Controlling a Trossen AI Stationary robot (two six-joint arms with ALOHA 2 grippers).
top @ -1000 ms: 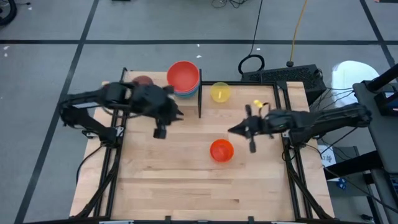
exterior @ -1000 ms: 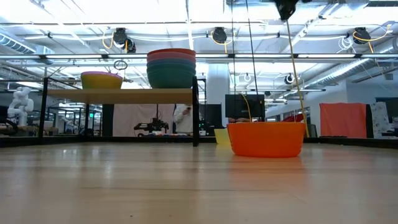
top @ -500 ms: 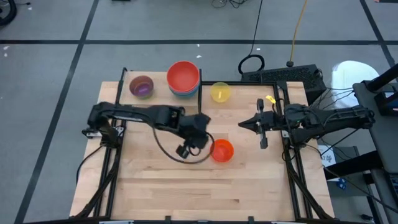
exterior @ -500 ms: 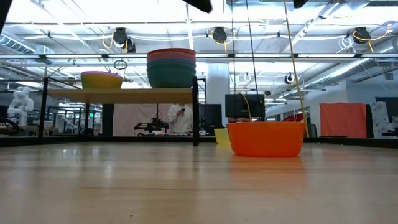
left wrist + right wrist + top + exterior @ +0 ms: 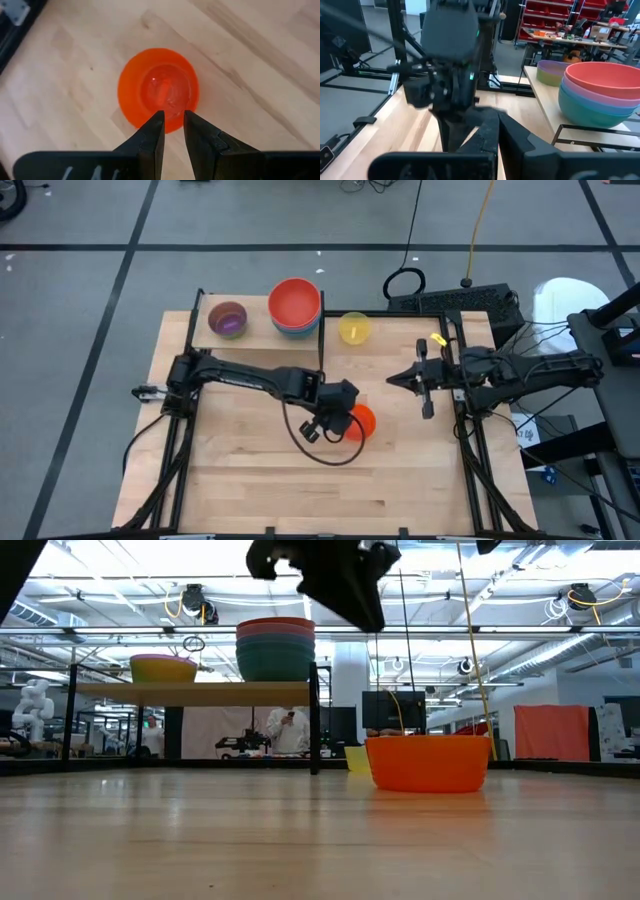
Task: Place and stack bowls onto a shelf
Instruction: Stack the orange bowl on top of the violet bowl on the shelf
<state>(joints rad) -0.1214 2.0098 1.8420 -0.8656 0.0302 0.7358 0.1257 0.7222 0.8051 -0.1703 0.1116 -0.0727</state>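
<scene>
An orange bowl (image 5: 364,420) (image 5: 158,89) stands upright on its base on the table, near the middle. My left gripper (image 5: 173,116) (image 5: 348,418) hangs above it, pointing steeply down, open by a narrow gap with nothing in it. The low view shows it (image 5: 365,615) well clear of the bowl (image 5: 426,762). At the far left, the shelf (image 5: 255,340) (image 5: 190,693) carries a stack of larger bowls (image 5: 295,306) (image 5: 275,648), red on top, and a small bowl (image 5: 228,320), purple inside. A yellow bowl (image 5: 353,328) sits on the table beside the shelf. My right gripper (image 5: 392,379) (image 5: 496,120) waits shut at the right.
The shelf's black upright end bar (image 5: 321,340) (image 5: 314,718) stands between the stack and the yellow bowl. Black frame rails (image 5: 470,450) run along both table sides. Bare wood (image 5: 300,480) lies toward the near edge.
My left gripper has swung from the shelf toward the table's right and near side and come down, rolling its wrist, to hang over the orange bowl. My right gripper has drawn back a little toward the right edge. The bowls have not moved.
</scene>
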